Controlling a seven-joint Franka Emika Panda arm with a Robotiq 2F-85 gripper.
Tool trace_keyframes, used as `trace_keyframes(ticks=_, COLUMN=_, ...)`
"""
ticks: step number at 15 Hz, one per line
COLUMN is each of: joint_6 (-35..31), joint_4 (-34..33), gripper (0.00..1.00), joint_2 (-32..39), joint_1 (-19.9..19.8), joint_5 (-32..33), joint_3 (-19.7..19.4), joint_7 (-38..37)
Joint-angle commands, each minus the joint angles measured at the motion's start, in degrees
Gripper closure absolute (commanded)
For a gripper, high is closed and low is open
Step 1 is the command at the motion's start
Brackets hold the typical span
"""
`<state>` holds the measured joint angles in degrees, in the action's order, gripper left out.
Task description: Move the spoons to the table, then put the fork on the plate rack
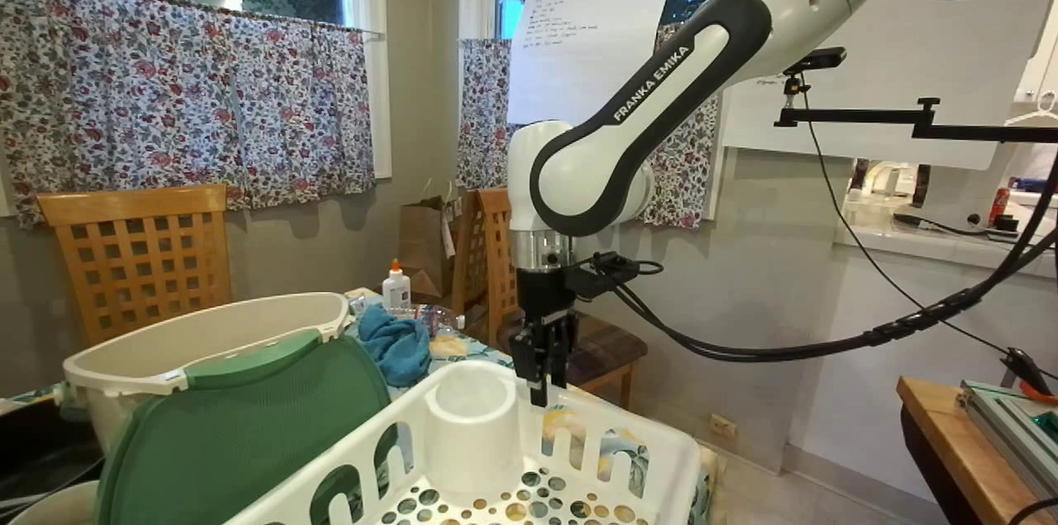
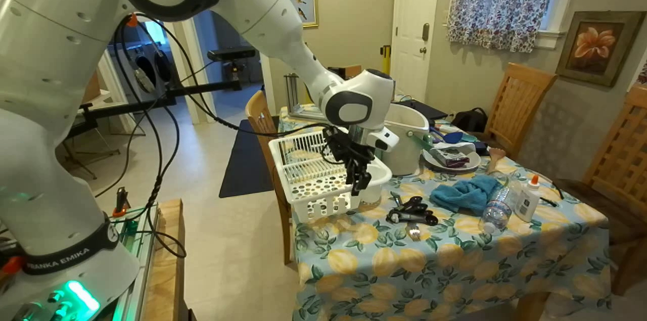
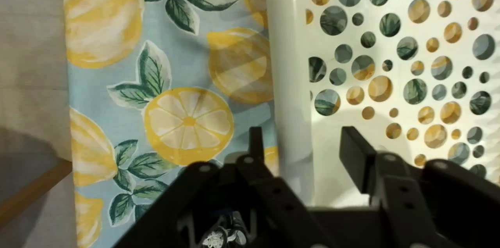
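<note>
— Room: floral curtains [image 1: 198, 103], wooden chairs [image 1: 140, 252], and a table [image 2: 470, 245] covered in a lemon pattern. State the position of the plate rack [image 1: 674, 459].

— Upright on the table in both exterior views, next to the cream tub [image 1: 240, 322] with its green cover [image 1: 264, 409]. A round white cup [image 1: 471, 442] sits inside the rack, by one wall.

— Condition of the gripper [image 3: 302, 154]?

— Pointing down above a wall of the rack, its fingers apart. In the wrist view the rim [image 3: 291, 84] shows in the gap: one fingertip appears over the table side, the other over the perforated floor [image 3: 461, 54]. Whether either touches the rim, I cannot tell.

— And the utensils?

— Black utensils [image 2: 412, 214] lie heaped on the table, near the rack; too small to say which are spoons. The fork [image 2: 414, 232] lies on the table at the edge of the heap, its tines pointing away from it. Its handle I cannot make out.

— Remaining items?

— A crumpled blue cloth [image 2: 462, 194] beyond the heap; beside it, a clear plastic bottle [image 2: 498, 210] on its side and a white glue bottle [image 2: 528, 202] standing, orange cap on.
</note>
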<state>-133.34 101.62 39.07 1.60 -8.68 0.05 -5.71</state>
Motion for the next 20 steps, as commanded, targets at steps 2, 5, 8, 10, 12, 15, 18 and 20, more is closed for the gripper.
trace_keyframes(ticks=2, joint_6=-2.1, joint_4=2.6, gripper=0.08, joint_2=-4.4, joint_1=0.6, joint_5=3.2, joint_3=-1.9, joint_7=-1.3)
trace_keyframes(ticks=5, joint_6=-5.1, joint_4=2.2, gripper=0.0, joint_2=-5.1, joint_1=0.4, joint_5=5.5, joint_3=-3.8, joint_7=-2.2)
trace_keyframes(ticks=8, joint_6=-8.8, joint_4=0.3, gripper=0.0, joint_2=-3.7, joint_1=0.4, joint_5=7.9, joint_3=-5.7, joint_7=-2.9)
trace_keyframes(ticks=10, joint_6=-11.1, joint_4=-1.1, gripper=0.0, joint_2=-2.0, joint_1=0.4, joint_5=9.2, joint_3=-6.6, joint_7=-2.8)
trace_keyframes(ticks=12, joint_6=-13.5, joint_4=-2.4, gripper=0.0, joint_2=-0.1, joint_1=0.1, joint_5=9.8, joint_3=-7.0, joint_7=-2.7)
trace_keyframes(ticks=15, joint_6=-16.4, joint_4=-4.8, gripper=0.0, joint_2=3.2, joint_1=-0.6, joint_5=9.3, joint_3=-6.8, joint_7=-1.7)
trace_keyframes(ticks=18, joint_6=-18.1, joint_4=-7.3, gripper=0.0, joint_2=6.3, joint_1=-1.1, joint_5=8.7, joint_3=-6.7, joint_7=-1.6)
trace_keyframes(ticks=20, joint_6=-19.6, joint_4=-9.0, gripper=0.0, joint_2=8.5, joint_1=-1.9, joint_5=8.2, joint_3=-6.2, joint_7=-0.9)
